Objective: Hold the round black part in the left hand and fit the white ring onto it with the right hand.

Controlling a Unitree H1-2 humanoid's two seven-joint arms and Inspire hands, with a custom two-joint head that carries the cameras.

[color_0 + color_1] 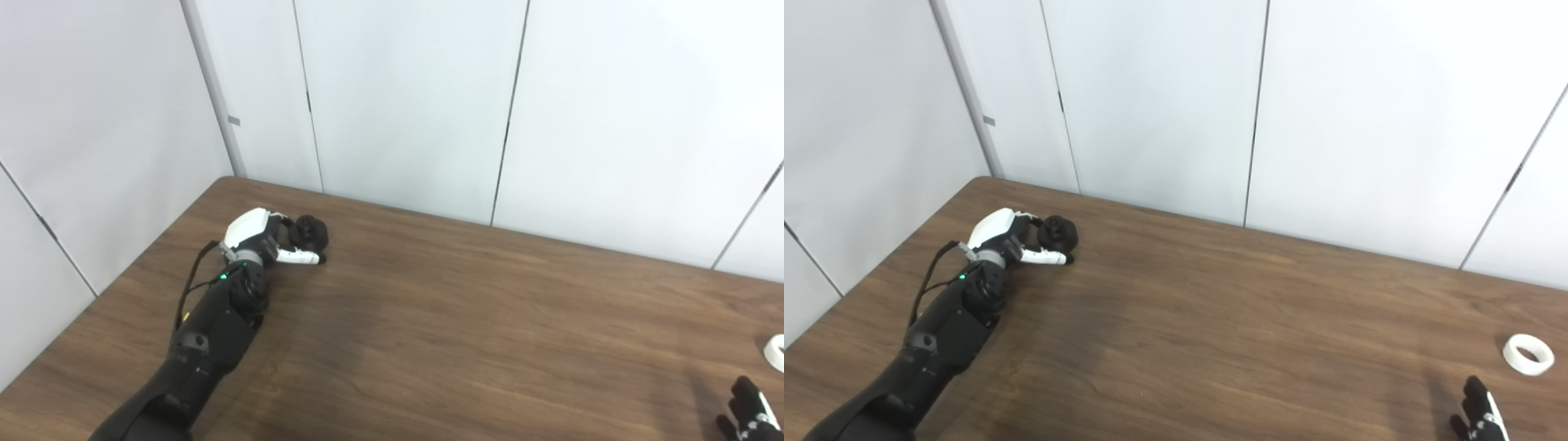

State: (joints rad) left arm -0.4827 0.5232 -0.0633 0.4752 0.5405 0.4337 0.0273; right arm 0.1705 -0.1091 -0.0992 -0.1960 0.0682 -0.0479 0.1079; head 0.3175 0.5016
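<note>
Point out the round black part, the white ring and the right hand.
round black part (pixel 1058 234), right eye view, on its dark body.
white ring (pixel 1527 354), right eye view, on its front rim.
right hand (pixel 1479 413), right eye view, on its visible fingers.

A dark wood-grain tabletop (pixel 465 318) is sitting against pale grey wall panels (pixel 404 104), whose thin dark seams are running vertically.

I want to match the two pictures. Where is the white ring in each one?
Left eye view: the white ring is cut off by the right edge, low on the table.
Right eye view: it shows whole, lower right, lying flat beyond the right hand.
Shared landmark: the table's far left corner.
</note>
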